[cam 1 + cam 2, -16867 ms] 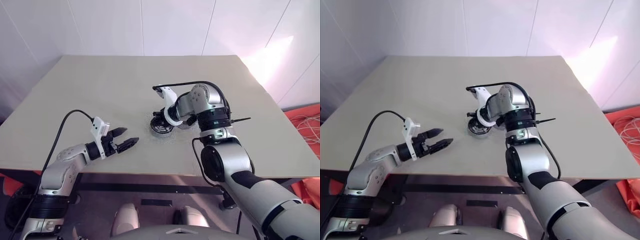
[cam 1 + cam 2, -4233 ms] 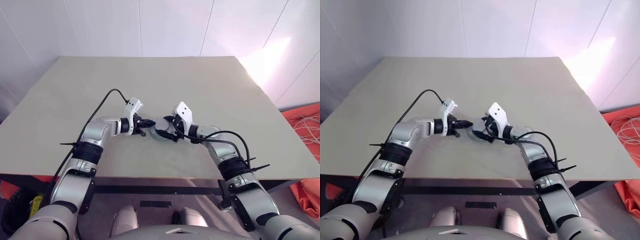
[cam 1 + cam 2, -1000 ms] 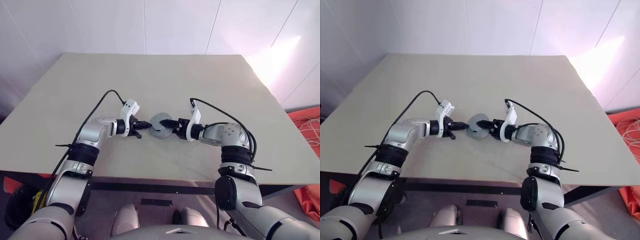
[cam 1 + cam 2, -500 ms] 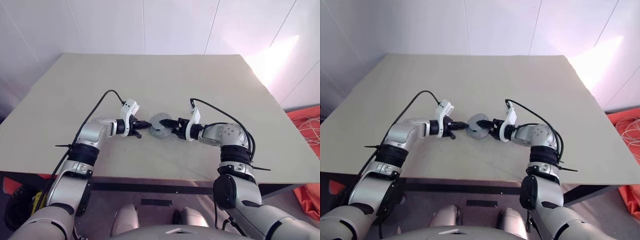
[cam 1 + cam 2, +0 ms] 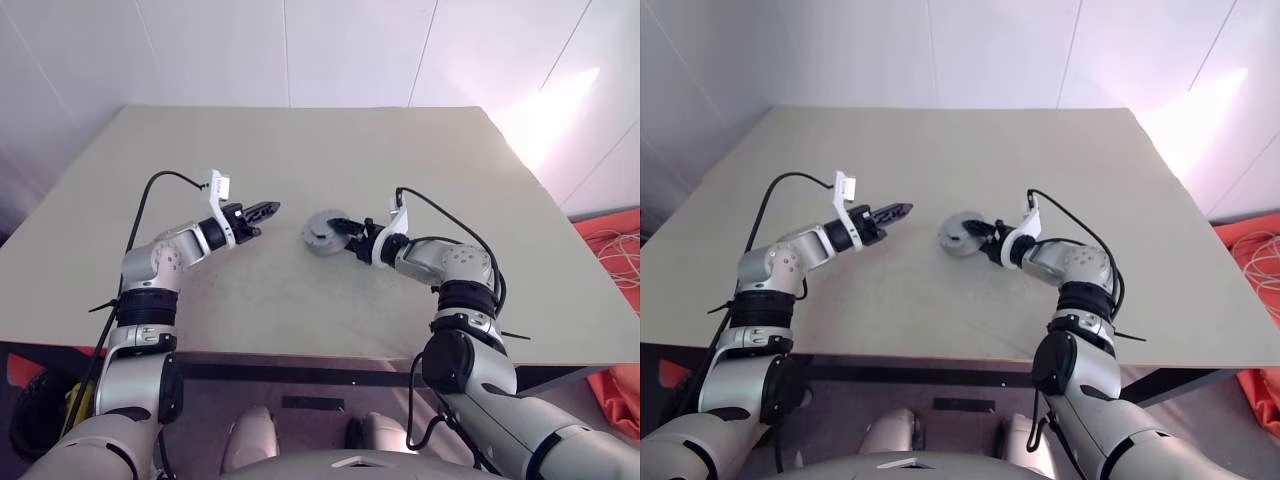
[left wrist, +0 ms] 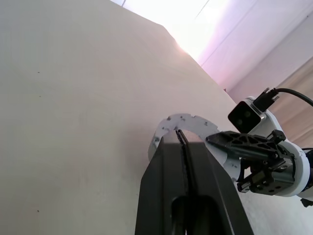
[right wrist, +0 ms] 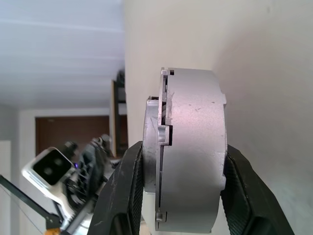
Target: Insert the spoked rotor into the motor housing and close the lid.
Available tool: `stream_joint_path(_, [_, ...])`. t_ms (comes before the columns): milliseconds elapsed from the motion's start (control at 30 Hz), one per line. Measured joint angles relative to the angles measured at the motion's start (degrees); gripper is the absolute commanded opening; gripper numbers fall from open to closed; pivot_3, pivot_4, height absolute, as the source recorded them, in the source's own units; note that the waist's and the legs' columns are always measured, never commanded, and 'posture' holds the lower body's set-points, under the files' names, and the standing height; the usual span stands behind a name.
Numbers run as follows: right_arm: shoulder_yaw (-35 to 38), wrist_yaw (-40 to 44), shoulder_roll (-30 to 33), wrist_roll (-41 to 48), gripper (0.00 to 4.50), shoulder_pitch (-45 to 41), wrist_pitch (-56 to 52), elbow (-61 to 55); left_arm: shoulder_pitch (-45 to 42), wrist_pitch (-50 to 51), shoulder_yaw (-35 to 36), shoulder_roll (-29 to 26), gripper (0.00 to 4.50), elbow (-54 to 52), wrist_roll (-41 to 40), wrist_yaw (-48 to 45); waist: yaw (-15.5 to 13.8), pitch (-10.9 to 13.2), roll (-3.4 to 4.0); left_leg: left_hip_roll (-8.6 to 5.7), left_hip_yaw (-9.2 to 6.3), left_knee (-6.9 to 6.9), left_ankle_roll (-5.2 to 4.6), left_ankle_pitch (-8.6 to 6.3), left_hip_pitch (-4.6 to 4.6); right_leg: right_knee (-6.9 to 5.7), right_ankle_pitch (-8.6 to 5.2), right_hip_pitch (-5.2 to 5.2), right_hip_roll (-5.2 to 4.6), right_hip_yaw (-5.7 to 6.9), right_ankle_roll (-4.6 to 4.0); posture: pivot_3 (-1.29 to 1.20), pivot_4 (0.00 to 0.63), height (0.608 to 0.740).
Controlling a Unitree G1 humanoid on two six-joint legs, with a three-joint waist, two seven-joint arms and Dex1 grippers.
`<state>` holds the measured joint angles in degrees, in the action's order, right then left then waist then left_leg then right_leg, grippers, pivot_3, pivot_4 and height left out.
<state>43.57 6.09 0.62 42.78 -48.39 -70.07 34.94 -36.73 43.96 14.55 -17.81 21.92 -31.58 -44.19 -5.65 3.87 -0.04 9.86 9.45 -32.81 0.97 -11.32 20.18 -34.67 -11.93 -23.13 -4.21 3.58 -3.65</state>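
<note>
The right end effector (image 5: 345, 228) grips the closed assembly near the centre of the table (image 5: 300, 150): one finger on the housing (image 7: 195, 147), the other on the lid (image 7: 152, 147). The lid sits against the housing, edge-on in the right wrist view; a thin seam shows between them. The rotor is hidden; its presence inside cannot be confirmed. Whether the assembly touches the table cannot be told. The left end effector (image 5: 268, 209) is closed and empty, well apart to the left.
</note>
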Motion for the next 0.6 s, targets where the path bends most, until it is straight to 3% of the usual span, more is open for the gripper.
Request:
stream_joint_path(400, [3.6,-2.7,-1.4,10.9,2.08,-2.4,-1.4,-0.8,0.9,4.3,7.6,2.5,0.00,0.0,-7.7,7.9,0.0,0.1,0.00,0.01,-0.01,0.02,-0.02,0.00,0.27,-0.01,-0.03,-0.25,0.01,0.04,-0.04,0.00,0.000,0.740])
stream_joint_path(600, [2.5,-2.8,-2.1,16.7,2.08,-2.6,-5.4,-5.7,1.3,14.0,13.9,2.6,0.00,0.0,-15.6,13.1,-0.1,0.1,0.00,0.00,-0.02,-0.02,-0.01,0.00,0.30,-0.01,-0.02,-0.24,0.01,0.05,-0.03,0.00,0.000,0.740])
